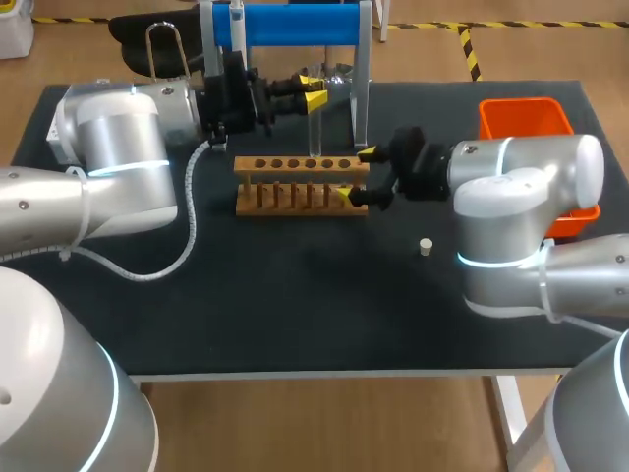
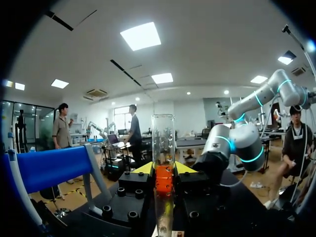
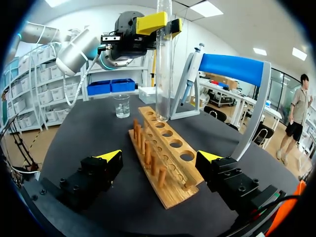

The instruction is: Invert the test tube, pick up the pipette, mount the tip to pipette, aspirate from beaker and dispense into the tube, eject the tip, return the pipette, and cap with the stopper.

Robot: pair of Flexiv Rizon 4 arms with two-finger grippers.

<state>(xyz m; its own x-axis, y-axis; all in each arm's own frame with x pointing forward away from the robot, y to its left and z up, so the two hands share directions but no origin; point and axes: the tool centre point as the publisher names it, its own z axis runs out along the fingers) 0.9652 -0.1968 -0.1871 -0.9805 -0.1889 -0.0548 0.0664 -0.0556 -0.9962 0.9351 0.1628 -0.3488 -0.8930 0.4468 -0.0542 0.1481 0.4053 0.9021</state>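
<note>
A clear test tube (image 1: 315,126) stands upright with its open mouth up, and my left gripper (image 1: 311,97) is shut on its upper part. In the left wrist view the tube (image 2: 163,143) rises between the yellow tips. Its rounded bottom (image 3: 162,114) is at a far hole of the wooden rack (image 3: 168,158); I cannot tell whether it is inside. My right gripper (image 1: 355,174) is open around the rack's (image 1: 300,183) right end without touching it. The pipette (image 3: 191,66) hangs on the blue stand (image 1: 295,25). A small beaker (image 3: 121,105) sits beyond the rack. The pale stopper (image 1: 426,247) lies on the mat.
An orange bin (image 1: 524,118) stands at the back right, behind my right arm. The blue stand's frame is just behind the rack and the held tube. Dark mat lies bare in front of the rack.
</note>
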